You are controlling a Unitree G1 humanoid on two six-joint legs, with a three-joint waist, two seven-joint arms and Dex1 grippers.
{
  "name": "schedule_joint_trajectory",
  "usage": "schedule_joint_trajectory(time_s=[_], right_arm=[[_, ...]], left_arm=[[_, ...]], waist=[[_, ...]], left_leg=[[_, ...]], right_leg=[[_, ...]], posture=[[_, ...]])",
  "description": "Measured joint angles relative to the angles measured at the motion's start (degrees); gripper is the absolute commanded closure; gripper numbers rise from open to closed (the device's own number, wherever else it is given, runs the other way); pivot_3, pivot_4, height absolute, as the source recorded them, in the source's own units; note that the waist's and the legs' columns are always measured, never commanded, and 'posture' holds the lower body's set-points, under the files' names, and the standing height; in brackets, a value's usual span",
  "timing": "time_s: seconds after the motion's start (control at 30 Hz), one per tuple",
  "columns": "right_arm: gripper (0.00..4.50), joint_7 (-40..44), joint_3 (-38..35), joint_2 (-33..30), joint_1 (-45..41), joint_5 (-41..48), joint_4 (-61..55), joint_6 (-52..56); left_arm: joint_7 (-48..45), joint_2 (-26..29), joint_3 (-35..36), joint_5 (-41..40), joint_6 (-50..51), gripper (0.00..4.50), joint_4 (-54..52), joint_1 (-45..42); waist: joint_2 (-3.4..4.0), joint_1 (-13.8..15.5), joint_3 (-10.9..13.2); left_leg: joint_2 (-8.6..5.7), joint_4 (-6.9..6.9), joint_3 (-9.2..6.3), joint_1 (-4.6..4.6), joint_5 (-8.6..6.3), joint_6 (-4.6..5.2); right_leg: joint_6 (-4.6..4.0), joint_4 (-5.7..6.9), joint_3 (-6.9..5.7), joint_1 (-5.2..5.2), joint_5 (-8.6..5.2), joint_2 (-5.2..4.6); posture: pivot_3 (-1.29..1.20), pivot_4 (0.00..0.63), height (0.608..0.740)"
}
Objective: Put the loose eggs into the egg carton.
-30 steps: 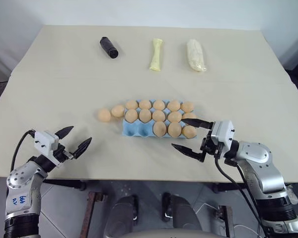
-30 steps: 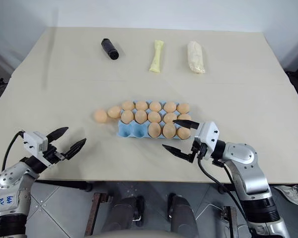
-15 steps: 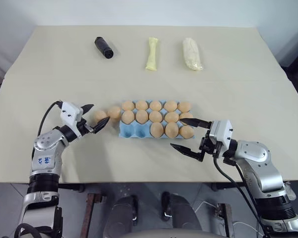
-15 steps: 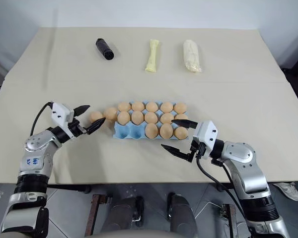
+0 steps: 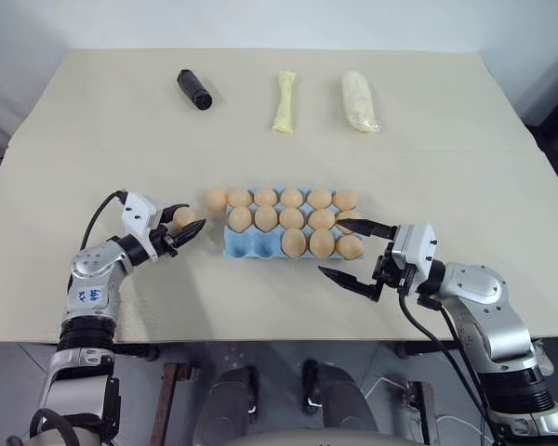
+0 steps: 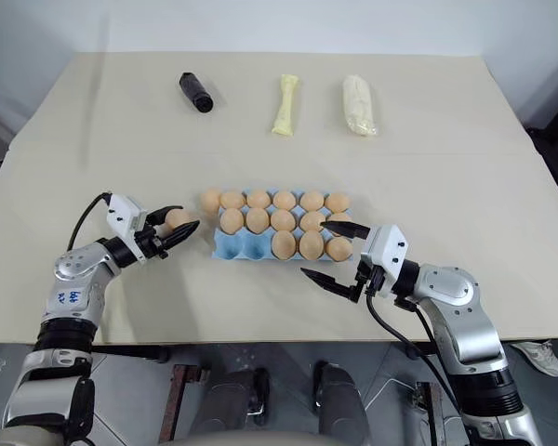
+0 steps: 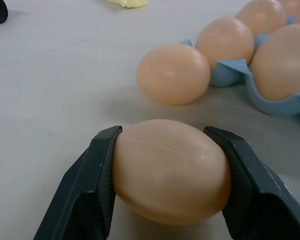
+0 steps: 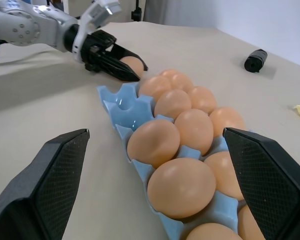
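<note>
The light blue egg carton (image 5: 246, 245) lies mid-table with several tan eggs in its cups; two cups at its near left corner are bare. My left gripper (image 5: 182, 229) is shut on one loose egg (image 7: 170, 185) just left of the carton, low by the table top. A second loose egg (image 5: 216, 199) rests against the carton's far left corner (image 7: 173, 74). My right gripper (image 5: 333, 247) hovers open at the carton's near right end, with nothing between its fingers (image 8: 50, 185).
Along the far side of the table lie a black cylinder (image 5: 194, 89), a pale yellow bone-shaped thing (image 5: 283, 101) and a whitish lumpy bundle (image 5: 357, 100). The table's front edge (image 5: 260, 336) runs just below both arms.
My left arm reached forward and rightward to the leftmost loose egg, and its fingers closed on that egg. The right arm has stayed where it was.
</note>
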Motion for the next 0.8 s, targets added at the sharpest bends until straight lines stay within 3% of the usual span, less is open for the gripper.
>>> schedule_joint_trajectory(time_s=[0.27,0.43,0.7,0.8], right_arm=[[0.00,-0.2,0.0,0.0,-0.2,0.0,0.0,0.1],[0.00,-0.4,-1.0,-1.5,0.9,0.1,-0.3,1.2],[0.00,-1.8,-3.8,-2.6,4.3,0.3,-2.7,2.3],[0.00,-2.3,-3.9,-2.5,4.8,0.3,-3.4,2.4]], left_arm=[[-6.8,-0.5,-2.5,-3.8,2.3,2.18,-16.0,1.5],[-6.7,-5.7,-10.1,-2.4,4.0,2.18,-18.0,-0.9],[-8.7,-6.7,-14.2,0.2,3.3,2.18,-15.8,-1.1],[-9.1,-6.7,-14.5,0.6,2.2,1.26,-15.3,-1.1]], waist=[[0.01,-0.2,0.0],[0.01,-0.1,0.0],[0.01,-0.3,0.0],[0.01,-0.2,0.0]], left_leg=[[-0.01,0.04,-0.02,0.02,-0.01,0.02],[-0.02,0.05,0.00,0.01,0.01,0.05],[0.01,0.13,0.02,0.04,0.03,0.06],[0.01,0.19,0.02,0.03,0.05,0.09]], right_leg=[[-0.01,-0.13,-0.01,0.13,0.00,-0.07],[0.00,-0.07,-0.03,0.11,0.00,-0.06],[-0.01,0.04,-0.03,0.11,0.00,0.05],[-0.01,-0.04,-0.01,0.16,0.00,0.02]], posture=[[0.00,0.150,0.740],[0.00,0.150,0.740],[0.00,0.150,0.740],[0.00,0.150,0.740]])
